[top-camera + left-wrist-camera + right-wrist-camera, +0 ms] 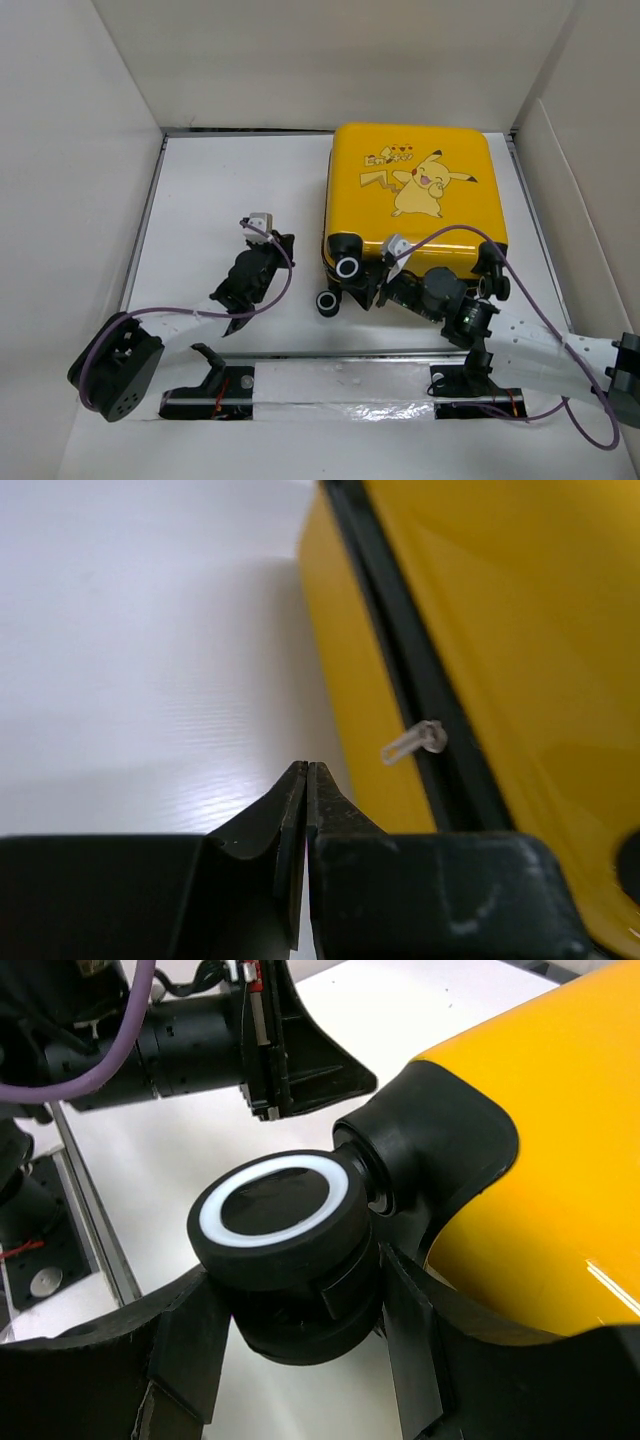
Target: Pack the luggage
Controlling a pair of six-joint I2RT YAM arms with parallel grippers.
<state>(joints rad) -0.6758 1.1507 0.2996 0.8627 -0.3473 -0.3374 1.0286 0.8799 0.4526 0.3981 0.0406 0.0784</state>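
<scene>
White table (220,180), glossy rounded yellow luggage (415,195)

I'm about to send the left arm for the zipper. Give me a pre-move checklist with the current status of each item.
1. Suitcase closed and lying flat: ok.
2. Right gripper bracing the wheel: ok, it appears to hug both sides.
3. Left gripper free: ok, shut and empty.
4. Zipper pull visible in the left wrist view: ok, ahead and to the right on the seam.
5. Pull held: not ok, the left gripper is apart from it.
6. Zipper closed all the way round: cannot tell.
</scene>
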